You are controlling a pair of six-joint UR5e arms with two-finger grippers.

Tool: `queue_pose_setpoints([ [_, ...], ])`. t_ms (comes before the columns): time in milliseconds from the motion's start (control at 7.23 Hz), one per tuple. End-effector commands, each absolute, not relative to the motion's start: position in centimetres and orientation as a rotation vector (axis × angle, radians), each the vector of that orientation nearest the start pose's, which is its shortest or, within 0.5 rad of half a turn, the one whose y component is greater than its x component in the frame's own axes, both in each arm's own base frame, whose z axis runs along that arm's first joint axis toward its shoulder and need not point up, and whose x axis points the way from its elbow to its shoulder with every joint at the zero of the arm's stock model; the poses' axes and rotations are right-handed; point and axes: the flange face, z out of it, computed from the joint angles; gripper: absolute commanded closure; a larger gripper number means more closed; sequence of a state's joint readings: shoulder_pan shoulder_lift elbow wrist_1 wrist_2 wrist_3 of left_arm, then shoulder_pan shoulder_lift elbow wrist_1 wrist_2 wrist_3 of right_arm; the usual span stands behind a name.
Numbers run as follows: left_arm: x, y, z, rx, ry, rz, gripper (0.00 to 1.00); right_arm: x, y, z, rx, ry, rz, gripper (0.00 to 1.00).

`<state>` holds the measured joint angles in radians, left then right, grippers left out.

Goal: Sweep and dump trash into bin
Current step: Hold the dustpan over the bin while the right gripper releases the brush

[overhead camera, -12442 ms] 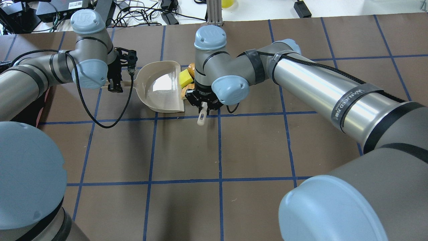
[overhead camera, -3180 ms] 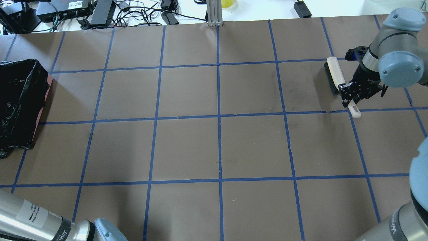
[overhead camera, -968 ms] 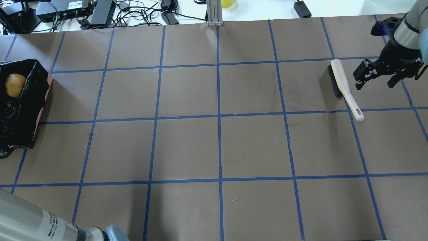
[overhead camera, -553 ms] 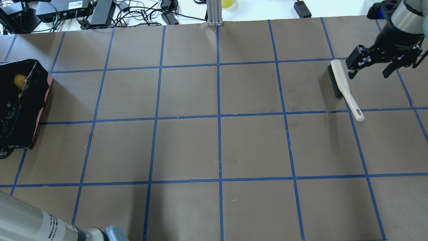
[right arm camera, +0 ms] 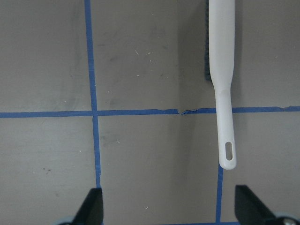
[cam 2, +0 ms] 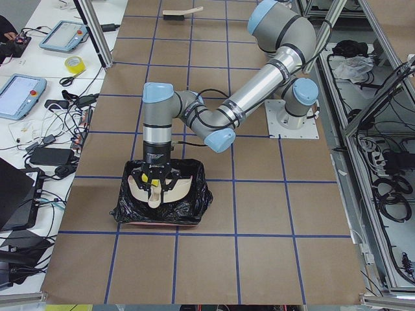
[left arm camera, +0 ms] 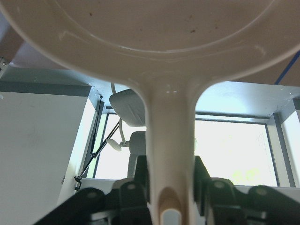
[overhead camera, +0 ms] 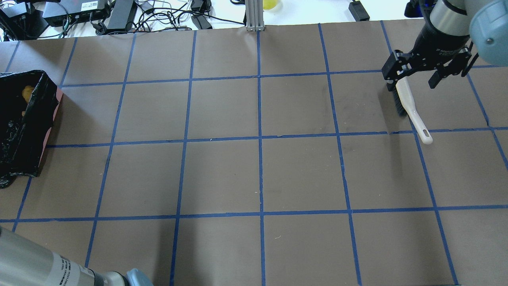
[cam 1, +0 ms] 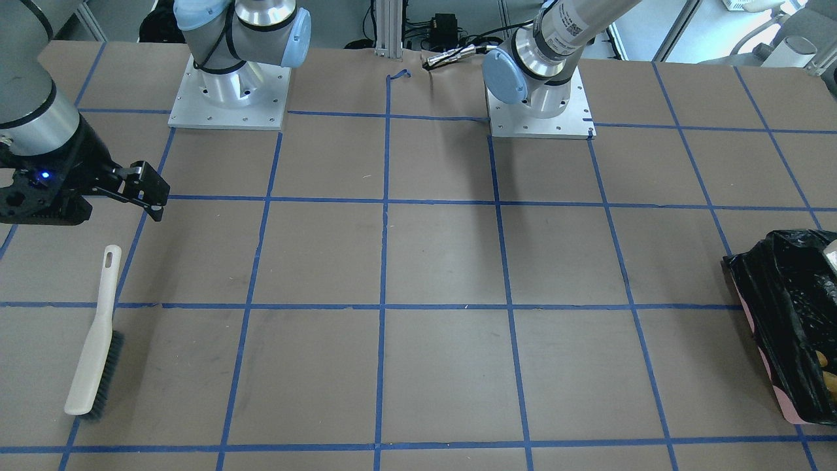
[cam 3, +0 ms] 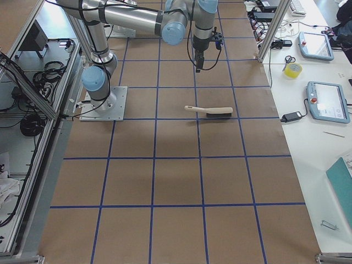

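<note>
The bin (overhead camera: 20,131), cut off at nine o'clock, hides most trash (overhead camera: 27,92); above it the left gripper (left arm camera: 171,187) clenches the dustpan (left arm camera: 154,33). At two o'clock, near the table (overhead camera: 258,174) edge, the right gripper (overhead camera: 413,76) hangs spread over the brush (overhead camera: 408,105).

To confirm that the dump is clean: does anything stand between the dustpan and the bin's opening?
Nothing visible does. The left gripper holds the dustpan over the open bin; a golden-brown lump lies inside.

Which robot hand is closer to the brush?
Right. The right gripper hangs open high above the brush; the left gripper is far across the table, holding the dustpan over the bin.
</note>
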<state>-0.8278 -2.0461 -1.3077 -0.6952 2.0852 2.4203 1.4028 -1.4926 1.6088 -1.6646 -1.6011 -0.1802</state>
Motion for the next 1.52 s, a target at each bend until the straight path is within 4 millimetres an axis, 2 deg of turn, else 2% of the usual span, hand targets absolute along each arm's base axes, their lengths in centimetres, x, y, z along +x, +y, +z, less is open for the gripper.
queue_pose_setpoints([
  [0,40.7,-57.9,45.3,1.604,1.750,0.661,1.00,8.3,-52.4,44.9,-0.138,3.164,0.015,0.00],
  [138,40.1,-57.5,45.3,1.569,1.736,0.670,1.00,10.4,-51.9,45.0,-0.201,3.159,0.014,0.00],
  [276,39.9,-57.2,45.2,1.529,1.724,0.669,1.00,10.9,-51.7,45.2,-0.218,3.158,0.009,0.00],
  [691,39.2,-56.6,45.8,1.391,1.742,0.708,1.00,10.9,-50.7,46.4,-0.190,3.176,-0.020,0.00],
  [829,37.3,-57.3,46.6,1.383,1.721,0.712,1.00,10.9,-49.4,47.6,-0.187,3.174,-0.043,0.00],
  [1106,35.2,-57.6,47.2,1.346,1.718,0.728,1.00,11.1,-49.0,47.8,-0.191,3.160,-0.052,0.00],
  [1382,34.8,-57.5,46.7,1.356,1.721,0.734,1.00,11.2,-49.0,47.6,-0.196,3.160,-0.047,0.00],
])
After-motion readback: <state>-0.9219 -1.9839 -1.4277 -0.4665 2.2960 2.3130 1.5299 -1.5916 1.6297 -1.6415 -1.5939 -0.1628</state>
